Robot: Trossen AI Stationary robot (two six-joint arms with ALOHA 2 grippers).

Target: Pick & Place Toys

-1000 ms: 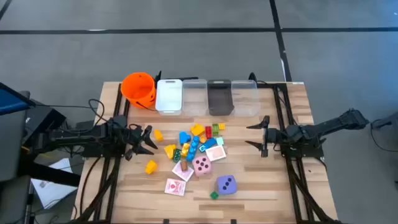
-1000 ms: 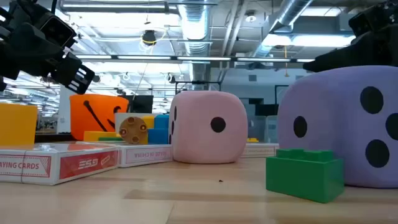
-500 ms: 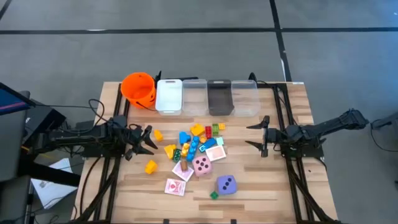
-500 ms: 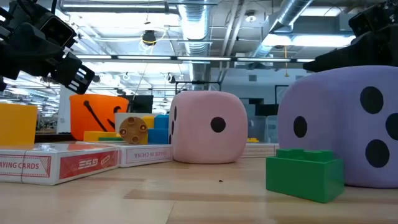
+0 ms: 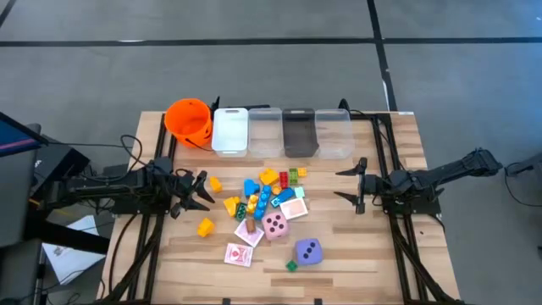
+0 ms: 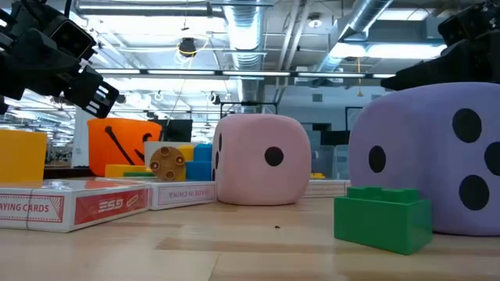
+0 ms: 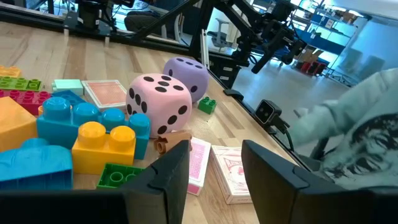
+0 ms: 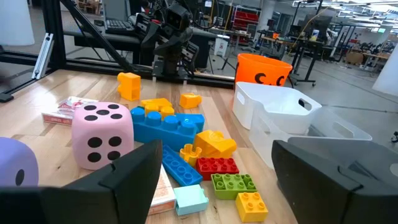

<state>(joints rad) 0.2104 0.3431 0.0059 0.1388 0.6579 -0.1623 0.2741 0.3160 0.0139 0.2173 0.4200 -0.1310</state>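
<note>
Small yellow, blue, red and green blocks (image 5: 267, 193) lie in a pile at the table's middle. The pink die (image 5: 274, 224) rests beside them and the purple die (image 5: 308, 251) nearer the front, with a green block (image 5: 291, 266) by it. A red-patterned card pack (image 5: 239, 254) lies at the front. My left gripper (image 5: 200, 191) is open, left of the pile. My right gripper (image 5: 357, 185) is open, right of the pile. Both touch nothing.
An orange bucket (image 5: 188, 119) and a row of clear bins (image 5: 283, 132) stand along the far edge. Loose yellow blocks (image 5: 206, 226) lie near my left gripper. A person's grey sleeve (image 7: 354, 137) shows beyond the table's near edge.
</note>
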